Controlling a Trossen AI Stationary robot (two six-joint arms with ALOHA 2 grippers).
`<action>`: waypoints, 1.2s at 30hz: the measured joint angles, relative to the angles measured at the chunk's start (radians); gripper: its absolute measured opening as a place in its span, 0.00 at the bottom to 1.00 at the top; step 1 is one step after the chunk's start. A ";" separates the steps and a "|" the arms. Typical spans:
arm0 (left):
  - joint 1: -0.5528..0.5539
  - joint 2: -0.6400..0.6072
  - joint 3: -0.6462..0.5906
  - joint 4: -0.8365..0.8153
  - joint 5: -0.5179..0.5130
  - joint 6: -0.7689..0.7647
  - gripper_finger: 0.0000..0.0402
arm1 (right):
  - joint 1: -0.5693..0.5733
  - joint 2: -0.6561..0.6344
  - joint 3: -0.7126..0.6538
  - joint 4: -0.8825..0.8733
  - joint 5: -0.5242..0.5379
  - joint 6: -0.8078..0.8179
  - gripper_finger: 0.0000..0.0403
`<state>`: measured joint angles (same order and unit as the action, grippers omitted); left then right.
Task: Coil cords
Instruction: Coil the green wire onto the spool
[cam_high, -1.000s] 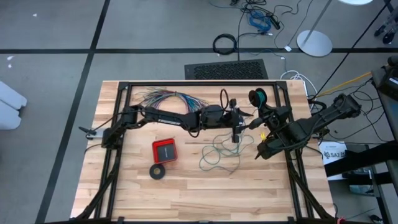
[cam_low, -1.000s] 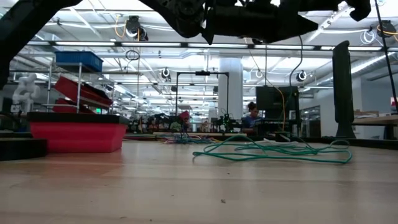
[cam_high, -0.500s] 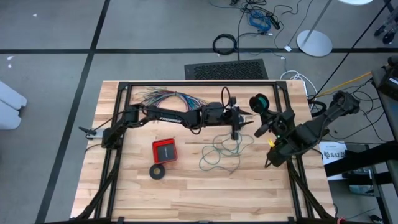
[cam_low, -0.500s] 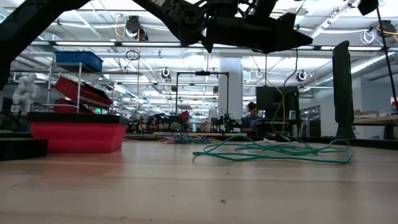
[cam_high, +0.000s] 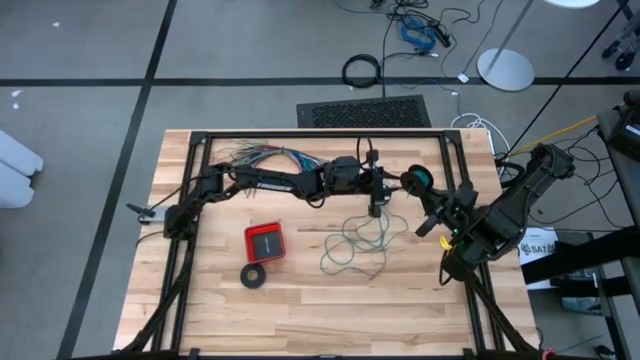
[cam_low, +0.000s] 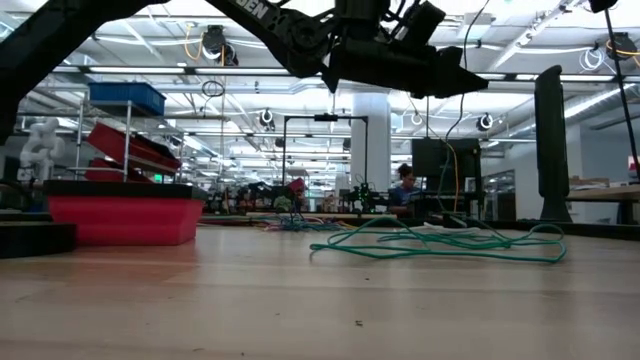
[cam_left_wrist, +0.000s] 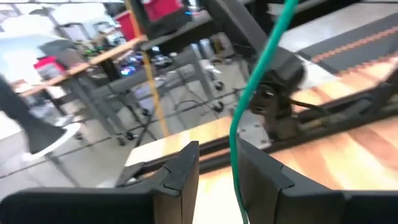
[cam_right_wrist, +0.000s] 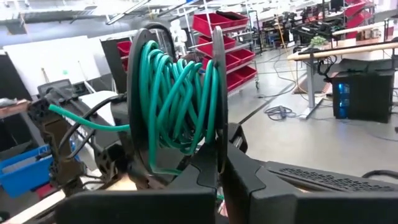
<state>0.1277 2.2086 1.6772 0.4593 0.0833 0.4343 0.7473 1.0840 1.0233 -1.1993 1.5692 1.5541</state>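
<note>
left gripper fingers apart around teal wire, grip unclear | right gripper clamps spool, now slightly further down the high view

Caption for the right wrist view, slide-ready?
Right hand clamped on a black spool wound with teal-green wire.

A teal-green wire lies on the pale wood-grain surface near a red box, a black ring and a many-coloured wire bundle.
</note>
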 joint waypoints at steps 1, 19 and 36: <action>0.003 0.000 0.000 -0.012 0.020 0.001 0.27 | 0.005 0.000 0.000 0.000 0.000 -0.009 0.00; 0.015 -0.009 0.000 -0.273 0.366 -0.072 0.74 | 0.019 -0.039 0.000 -0.033 -0.167 -0.182 0.00; 0.070 -0.041 0.000 -0.340 0.359 -0.115 0.75 | 0.047 -0.045 0.000 -0.291 -0.403 0.006 0.00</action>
<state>0.1979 2.1677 1.6775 0.1192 0.4427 0.3191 0.7944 1.0393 1.0233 -1.4902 1.1662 1.5604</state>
